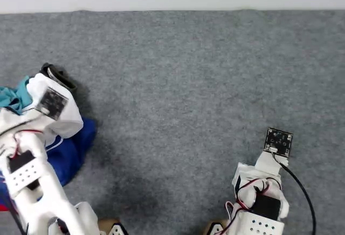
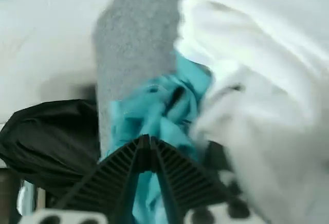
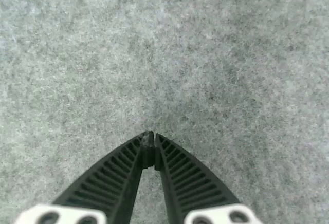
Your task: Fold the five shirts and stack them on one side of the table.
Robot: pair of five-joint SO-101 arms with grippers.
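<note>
Left hand [image 2: 149,149]: tips together, over teal shirt [image 2: 164,106]
Right hand [image 3: 149,151]: tips together, above grey bench [image 3: 216,54]
White shirt [image 2: 257,44]: touching the teal one

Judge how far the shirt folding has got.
Done: nothing; the shirts lie in a crumpled heap at the table's left edge. In hand: the left arm hangs over it, jaws shut near the teal shirt. Left: that one, the white shirt and the blue shirt need folding; the right arm, jaws shut, sits over bare table.
</note>
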